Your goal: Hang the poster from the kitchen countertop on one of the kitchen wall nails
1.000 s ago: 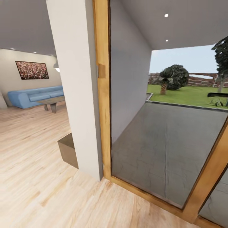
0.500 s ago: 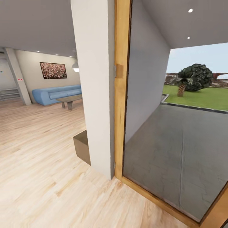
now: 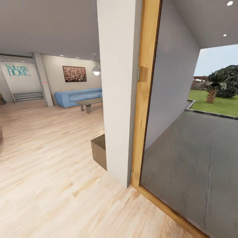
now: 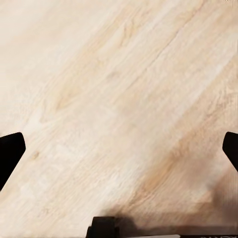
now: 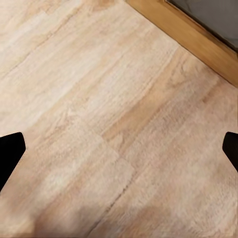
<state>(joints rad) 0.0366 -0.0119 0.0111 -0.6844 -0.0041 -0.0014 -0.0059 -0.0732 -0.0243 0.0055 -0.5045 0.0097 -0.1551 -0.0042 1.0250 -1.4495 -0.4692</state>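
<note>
The poster and the kitchen countertop are out of view. My left gripper (image 4: pixel 119 148) is open, its two black fingertips (image 4: pixel 10 151) far apart at the picture's edges, with bare light wooden floor (image 4: pixel 119 99) between them. My right gripper (image 5: pixel 119 151) is open as well, pointing down at the wooden floor (image 5: pixel 99 124) near a wooden door-frame sill (image 5: pixel 193 37). Neither holds anything.
A white wall pillar (image 3: pixel 119 92) and a wooden glass-door frame (image 3: pixel 145 92) stand close ahead. A brown box (image 3: pixel 99 152) sits at the pillar's foot. A blue sofa (image 3: pixel 77 96), low table (image 3: pixel 88 103) and framed picture (image 3: pixel 74 73) lie far left. Open wooden floor (image 3: pixel 49 165) spreads left.
The whole head view has shifted right, so the camera has turned left: more of the living room, a far wall with lettering and steps, has come into sight. Nothing itself moved.
</note>
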